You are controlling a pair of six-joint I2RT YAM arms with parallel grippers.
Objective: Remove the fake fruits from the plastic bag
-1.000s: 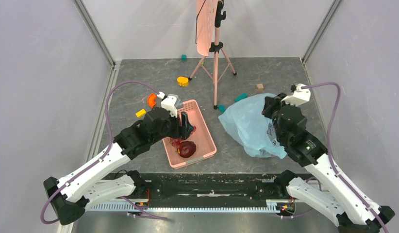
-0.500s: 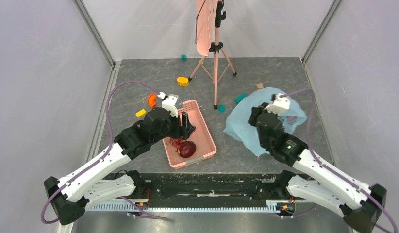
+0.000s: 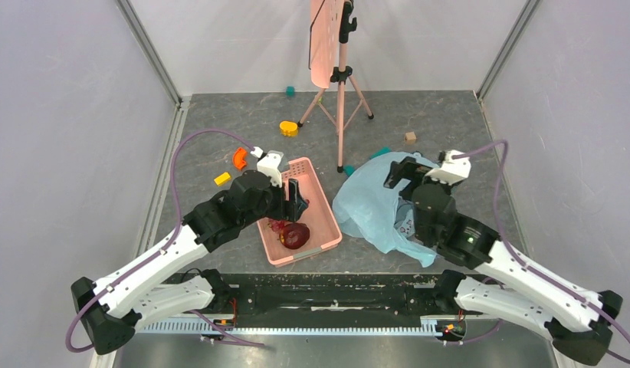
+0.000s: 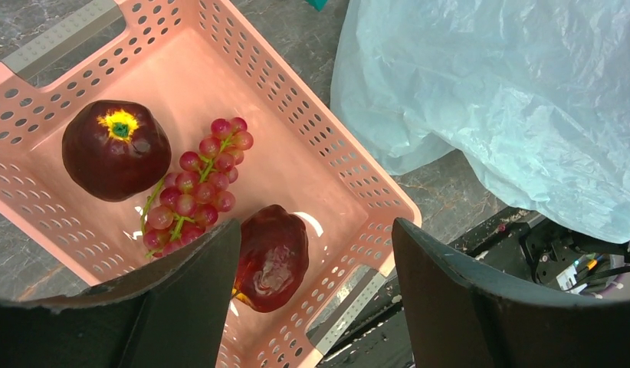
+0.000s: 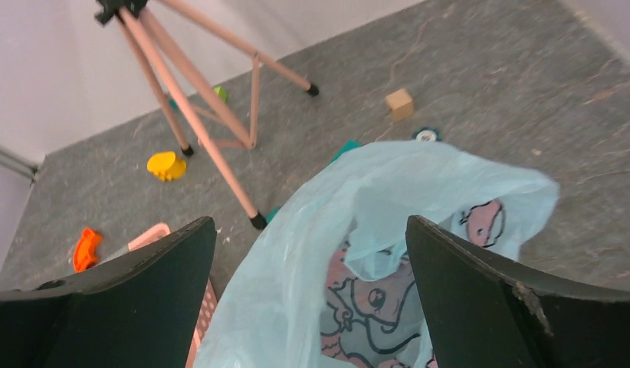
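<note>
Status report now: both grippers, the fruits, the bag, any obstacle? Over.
Left gripper open above pink basket. Right gripper open over plastic bag. Two fake fruits and grapes lie in basket. Bag holds printed cloth; no obstacle seen.

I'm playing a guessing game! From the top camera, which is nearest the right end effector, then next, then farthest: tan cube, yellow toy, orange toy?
1. Tan cube, just beyond the right end effector.
2. Yellow toy, off to the left, by a foot of the tripod.
3. Orange toy, farthest left, past the pink basket.
</note>
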